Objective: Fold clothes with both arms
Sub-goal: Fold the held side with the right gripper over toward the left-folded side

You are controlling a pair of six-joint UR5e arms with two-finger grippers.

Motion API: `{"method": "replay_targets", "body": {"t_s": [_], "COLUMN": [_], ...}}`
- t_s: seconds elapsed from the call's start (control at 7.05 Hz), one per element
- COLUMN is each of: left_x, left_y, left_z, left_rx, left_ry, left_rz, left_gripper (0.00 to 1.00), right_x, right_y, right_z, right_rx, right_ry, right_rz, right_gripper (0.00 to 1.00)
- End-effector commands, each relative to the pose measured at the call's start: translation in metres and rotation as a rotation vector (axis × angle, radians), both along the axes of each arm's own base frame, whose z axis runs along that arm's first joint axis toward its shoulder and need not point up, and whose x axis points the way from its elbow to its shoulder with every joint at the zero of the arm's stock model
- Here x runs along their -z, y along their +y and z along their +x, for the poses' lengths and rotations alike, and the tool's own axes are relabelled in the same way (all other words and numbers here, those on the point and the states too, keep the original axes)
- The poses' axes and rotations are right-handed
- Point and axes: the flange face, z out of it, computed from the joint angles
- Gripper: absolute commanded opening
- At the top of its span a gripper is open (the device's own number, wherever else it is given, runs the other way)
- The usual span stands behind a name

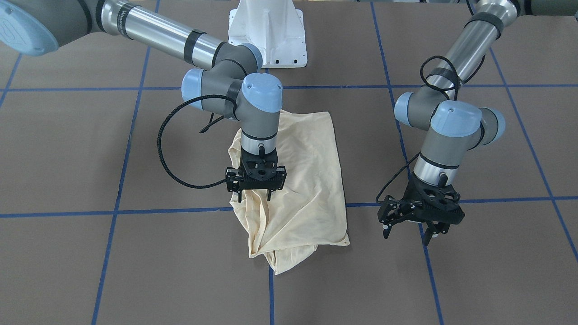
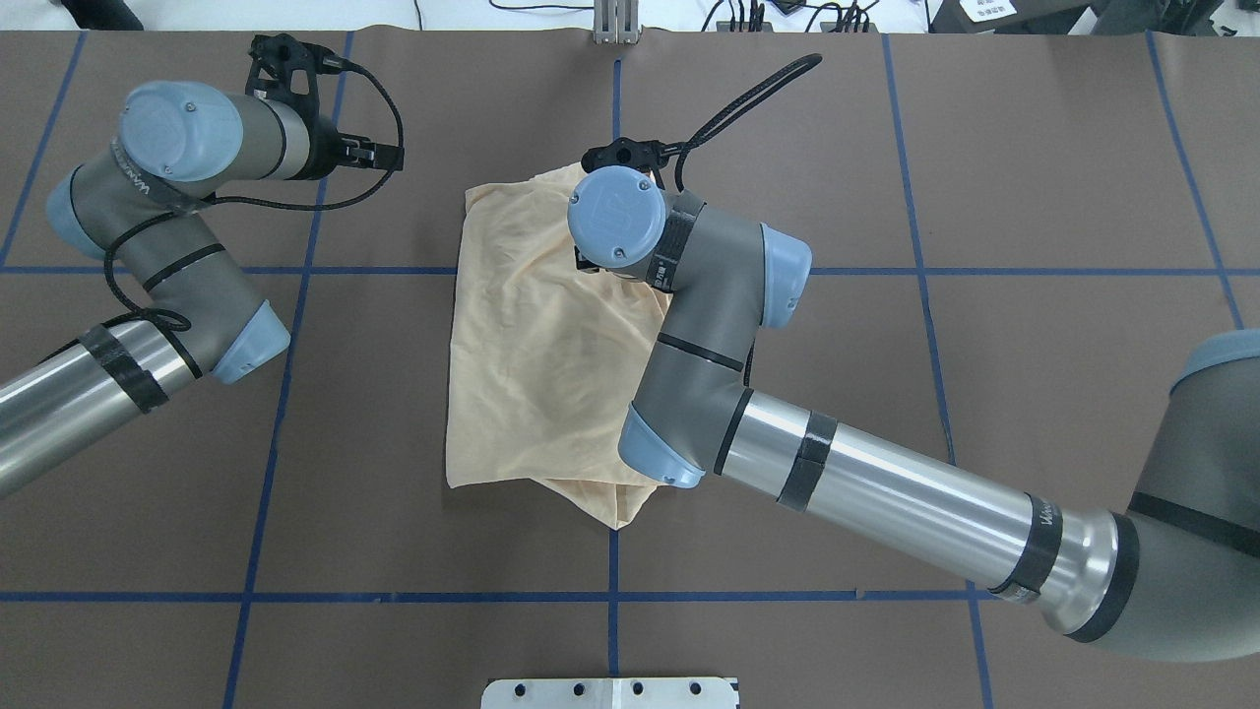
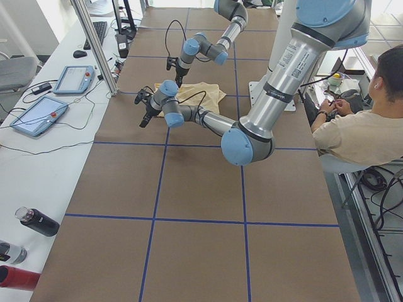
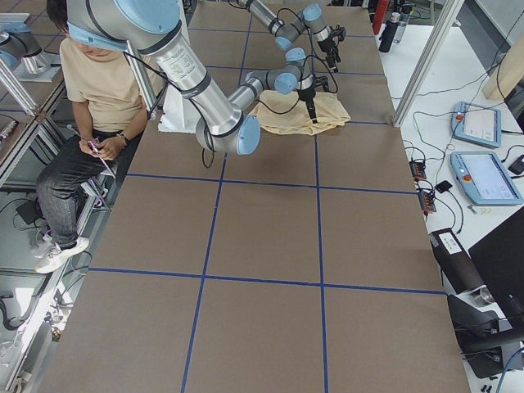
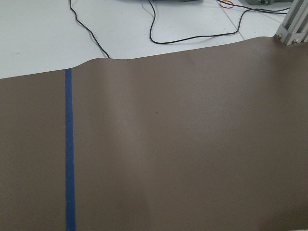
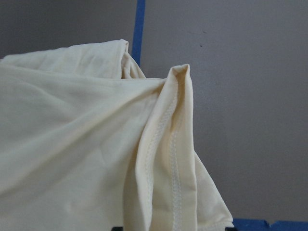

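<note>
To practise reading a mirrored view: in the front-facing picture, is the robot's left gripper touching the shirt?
No: the left gripper hangs open over bare table, apart from the shirt.

Right hand (image 1: pixel 254 197) over shirt (image 1: pixel 307 180), maybe touching; left hand (image 1: pixel 406 235) apart.

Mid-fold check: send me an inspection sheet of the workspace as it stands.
Surface: brown mat with a blue tape grid, lying flat.
Job's things: cream shirt mid-table, partly folded, print hidden, edges uneven.
Clutter: nothing seen on the mat.
Grippers: right gripper is at the shirt's side edge, jaws apart, with fabric ridged up beneath it and no grip confirmed. Left gripper is open over bare mat, off the shirt.
Cables: right arm's black cable loops out beside the shirt; left arm's cable hangs by its wrist.
Surroundings: seated person beside the robot base; pendants and bottles on the side bench.
</note>
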Motion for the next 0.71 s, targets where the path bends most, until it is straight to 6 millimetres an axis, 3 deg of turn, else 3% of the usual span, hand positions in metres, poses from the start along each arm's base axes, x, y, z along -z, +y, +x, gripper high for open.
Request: {"method": "replay_targets", "body": {"t_s": [0.0,0.28,0.57], "left_x": [-0.0001,-0.0012,-0.0012], "left_y": [0.0007,0.0004,0.0004], "left_z": [0.0012,0.0,0.0], "left_rx": [-0.002,-0.001,-0.001], "left_ry": [0.0,-0.001,-0.001], "left_rz": [0.0,-0.001,-0.001], "left_gripper": [1.0,1.0,1.0], "right_x": [-0.0063,-0.0121,-0.0107], "right_y": [-0.0021,-0.0049,-0.0046], "right_z": [-0.0076,-0.0122,-0.0117], "right_rx": [0.006,0.004,0.003], "right_ry": [-0.026,-0.039,-0.042], "right_rz": [-0.005,0.001,0.002], "right_gripper": [0.29,0.29,0.0]}}
